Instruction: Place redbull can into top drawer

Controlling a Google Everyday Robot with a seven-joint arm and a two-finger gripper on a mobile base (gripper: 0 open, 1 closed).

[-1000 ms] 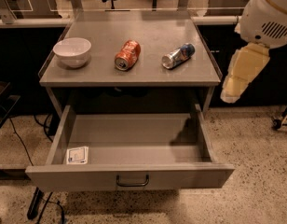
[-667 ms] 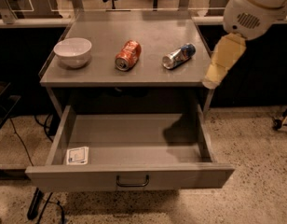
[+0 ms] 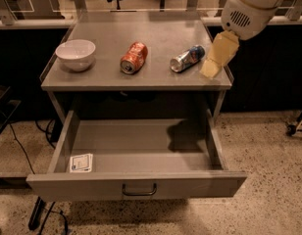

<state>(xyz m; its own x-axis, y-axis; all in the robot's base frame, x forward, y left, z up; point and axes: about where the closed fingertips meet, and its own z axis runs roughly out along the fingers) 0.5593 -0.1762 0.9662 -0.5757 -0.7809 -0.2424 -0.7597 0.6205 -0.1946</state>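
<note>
Claw over the worktop's right edge, cannot tell if apart or together, redbull can on its side just left, orange can, bowl, top drawer open below, card inside

Cream gripper beside silver-blue redbull can; grey top drawer, seemingly white card.

Redbull can sideways by gripper; drawer open

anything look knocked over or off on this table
Both cans lie on their sides: the redbull can and the orange can. No spill shows. The gripper hovers close beside the redbull can.
</note>
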